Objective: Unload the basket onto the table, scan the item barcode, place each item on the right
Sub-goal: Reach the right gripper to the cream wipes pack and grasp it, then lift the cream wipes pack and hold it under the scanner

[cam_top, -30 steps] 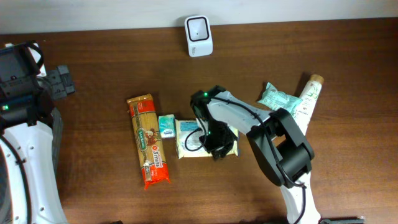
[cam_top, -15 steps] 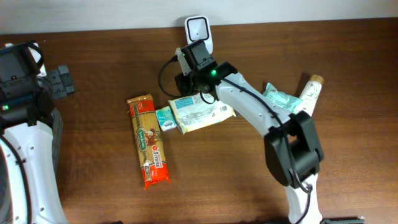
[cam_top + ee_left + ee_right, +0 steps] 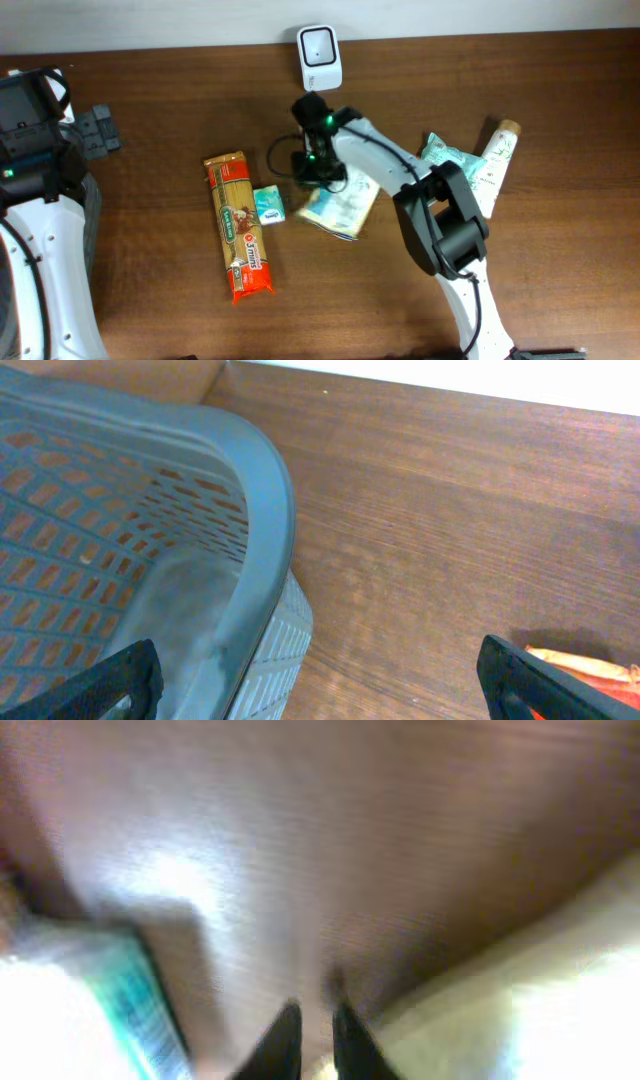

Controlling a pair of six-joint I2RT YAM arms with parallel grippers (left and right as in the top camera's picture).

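Your right gripper (image 3: 313, 1032) sits over the pale packet (image 3: 342, 207), fingers pinched narrow and almost together, but the wrist view is too blurred to tell if they nip the packet's edge. The packet lies tilted on the table (image 3: 160, 310), near the small teal box (image 3: 268, 205) and well short of the scanner (image 3: 320, 58) at the far edge. Your left gripper (image 3: 325, 685) is spread wide beside the grey basket (image 3: 255, 480), nothing in it.
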